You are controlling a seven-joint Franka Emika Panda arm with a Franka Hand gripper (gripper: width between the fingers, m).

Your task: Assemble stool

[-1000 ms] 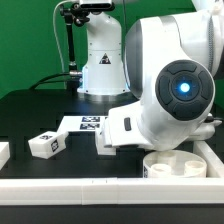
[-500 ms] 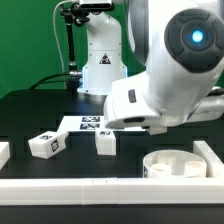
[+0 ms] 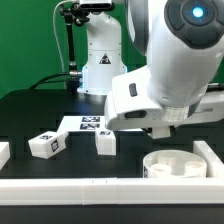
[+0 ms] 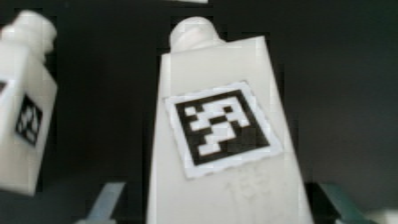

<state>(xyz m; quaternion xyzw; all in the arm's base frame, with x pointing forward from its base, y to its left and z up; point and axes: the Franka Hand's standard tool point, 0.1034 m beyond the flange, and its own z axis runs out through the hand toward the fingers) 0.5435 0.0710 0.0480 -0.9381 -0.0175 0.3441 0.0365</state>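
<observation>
Where the exterior view's left edge cuts the black table (image 3: 30,115), a white part (image 3: 3,152) shows only in part; what it is cannot be told.

First leg (image 3: 40,143): a small white block with black-and-white tags. It lies on the table near the exterior view's left, apart from the other parts.

Marker board (image 3: 88,123): flat and white, lying on the table just behind and between the two legs.

Second leg (image 3: 105,142): a white block just in front of the marker board, well apart from the first leg.

Front rail (image 3: 100,186): long and white, running along the near edge of the table.

Arm (image 3: 170,70): a large white body that fills the upper right of the exterior view. It hangs over the table and its gripper shows below it, holding a white leg.

Seat (image 3: 180,166): round, shallow and ring-shaped. It lies flat at the exterior view's right, in the corner between the front rail and the side rail (image 3: 211,152), apart from both legs.

Wrist view: the framed leg (image 4: 222,110) lies lengthwise with its square tag facing the camera. A side leg (image 4: 27,100) lies beside it, not touching. The framed leg is the held one, not the first or second leg; which leg in the exterior view the side leg matches cannot be told.

Gripper (image 4: 222,205): its jaws are half closed, with a grey fingertip (image 4: 107,202) on either side of the framed leg's near end. The leg is gripped between them.
</observation>
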